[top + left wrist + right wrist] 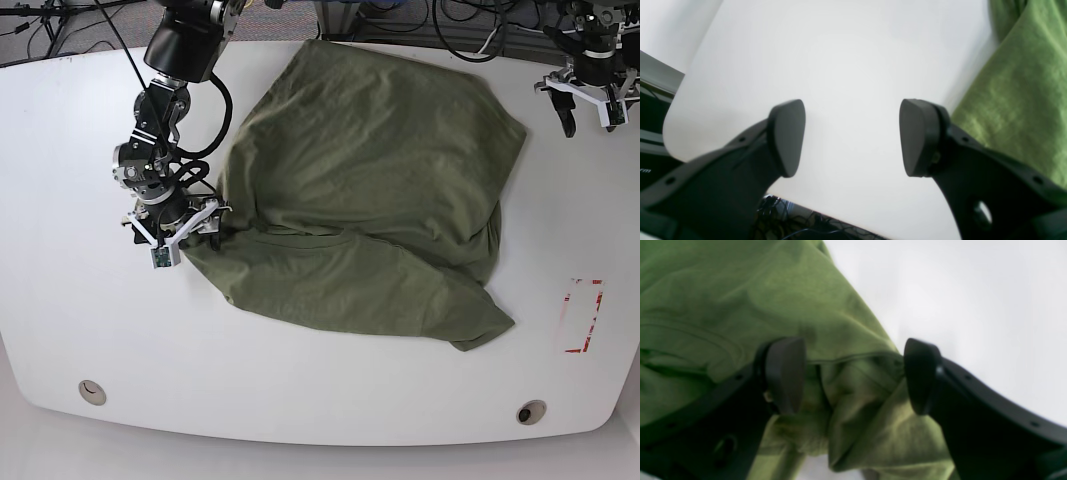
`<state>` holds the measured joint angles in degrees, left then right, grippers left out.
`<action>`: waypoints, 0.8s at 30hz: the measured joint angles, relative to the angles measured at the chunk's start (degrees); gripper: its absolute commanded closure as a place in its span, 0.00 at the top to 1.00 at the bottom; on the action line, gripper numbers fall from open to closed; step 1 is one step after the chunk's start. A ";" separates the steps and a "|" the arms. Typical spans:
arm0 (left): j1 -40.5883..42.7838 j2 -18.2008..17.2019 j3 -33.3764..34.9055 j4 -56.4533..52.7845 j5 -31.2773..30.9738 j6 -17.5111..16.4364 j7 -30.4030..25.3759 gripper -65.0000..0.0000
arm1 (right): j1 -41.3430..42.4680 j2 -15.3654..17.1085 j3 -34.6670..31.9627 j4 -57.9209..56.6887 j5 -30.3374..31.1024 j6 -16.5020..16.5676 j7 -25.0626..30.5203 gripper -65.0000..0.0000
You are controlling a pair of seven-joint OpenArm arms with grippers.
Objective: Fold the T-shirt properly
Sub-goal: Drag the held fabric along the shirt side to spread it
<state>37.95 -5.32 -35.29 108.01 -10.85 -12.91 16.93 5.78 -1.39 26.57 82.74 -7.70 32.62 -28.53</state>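
Both pincers were found released: the right gripper (853,376) was spread over a bunched fold at the edge of the T-shirt (370,190), its jaws apart with cloth between them but not pinched, while the left gripper (851,138) was parted over bare table (846,60), with nothing held. The garment was laid crumpled across the middle of the white table, partly doubled over itself.

Soft, light, limp handling was to be expected of the shirt; no shape would be kept when lifted, and loose layers could be dragged along. A hold was judged best taken at a seamed hem or sleeve edge, such as the stitched fold under the right gripper.

Stitching and the layered folds between the jaws were revealed only by the right wrist view. The whole outline of the shirt, and the left gripper standing well apart at the far corner, were shown only by the base view.
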 measured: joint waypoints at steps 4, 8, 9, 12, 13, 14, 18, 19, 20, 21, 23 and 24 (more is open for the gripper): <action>-0.20 0.02 0.00 0.02 -0.28 -0.02 0.00 0.64 | -0.02 0.13 -0.07 -1.16 0.07 0.00 0.04 0.67; -0.02 0.02 -0.02 0.02 -0.22 -0.24 0.00 0.64 | 0.13 0.44 -0.15 -4.15 0.85 -0.26 1.07 0.65; 0.02 0.02 -0.02 0.00 -0.20 -0.22 0.00 0.64 | 0.15 0.44 -0.15 -4.59 0.76 -0.39 0.92 0.64; 0.09 0.02 -0.11 0.00 -0.15 -0.22 0.07 0.64 | 0.26 0.48 -0.17 -5.35 1.16 -0.66 1.49 0.60; 0.13 0.02 -0.15 0.02 -0.17 -0.22 0.04 0.64 | 0.33 0.55 -0.17 -5.62 1.16 -0.68 1.49 0.58; 0.13 0.02 -0.22 0.02 -0.17 -0.24 0.07 0.64 | 0.46 0.61 -0.17 -5.84 1.14 -0.68 1.55 0.56; 0.28 0.02 -0.28 0.13 -0.17 -0.17 0.02 0.64 | 0.94 0.81 -0.09 -6.75 1.09 -1.03 1.64 0.41; 0.28 0.02 -0.28 0.13 -0.17 -0.13 0.02 0.64 | 0.94 0.90 0.07 -6.95 1.11 -1.03 1.95 0.39; 0.28 0.02 -0.28 0.13 -0.17 -0.13 0.02 0.64 | 0.92 0.94 0.07 -7.19 1.14 -1.03 2.14 0.36; 0.31 0.02 -0.28 0.13 -0.15 -0.11 0.02 0.64 | 0.92 0.94 0.09 -7.26 1.14 -1.03 2.58 0.34; 0.31 0.02 -0.28 0.13 -0.15 -0.11 0.02 0.64 | 0.79 1.03 0.09 -7.34 1.14 -1.03 2.73 0.29; 0.26 0.02 -0.28 0.13 -0.15 -0.11 0.04 0.64 | 0.81 1.07 0.09 -7.41 1.14 -1.03 2.75 0.27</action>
<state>38.22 -5.30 -35.57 108.14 -11.00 -13.02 16.97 6.59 -0.32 26.65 75.33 -6.57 31.59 -25.78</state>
